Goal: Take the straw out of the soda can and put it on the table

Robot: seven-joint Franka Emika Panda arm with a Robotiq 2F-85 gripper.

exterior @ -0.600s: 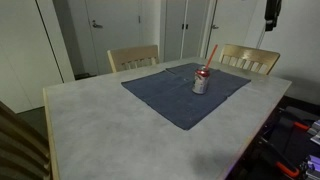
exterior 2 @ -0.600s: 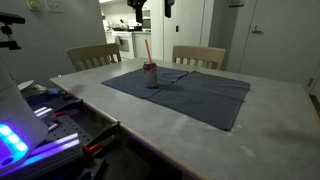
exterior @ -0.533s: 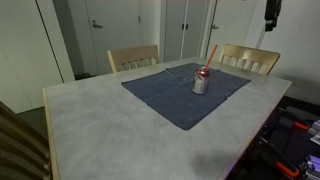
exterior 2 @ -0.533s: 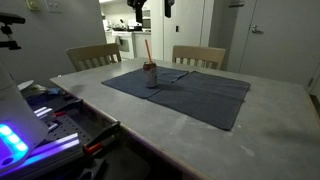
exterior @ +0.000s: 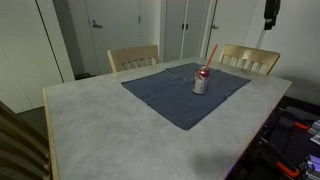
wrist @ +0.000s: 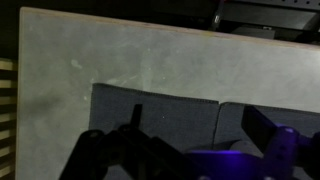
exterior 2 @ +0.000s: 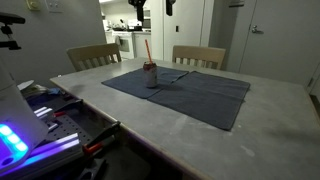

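The silver soda can [exterior: 201, 83] stands upright on the dark blue mat [exterior: 170, 95] on the grey table [exterior: 100, 120]. The red straw [exterior: 210, 56] sticks out of its top, leaning slightly. Can [exterior 2: 152, 75] and straw [exterior 2: 148, 49] show in both exterior views. My gripper [exterior: 270, 13] hangs high above the table's far side, well away from the can; it also shows at the top of an exterior view [exterior 2: 168, 6]. In the wrist view the gripper [wrist: 198, 120] is open and empty over the mat [wrist: 170, 115]. The can is partly hidden behind the gripper in the wrist view.
Two wooden chairs [exterior: 133, 57] [exterior: 250, 58] stand at the table's far edge. Equipment with cables and lights sits beside the table [exterior: 295, 140] [exterior 2: 30, 130]. Closed doors line the back wall [exterior: 110, 25].
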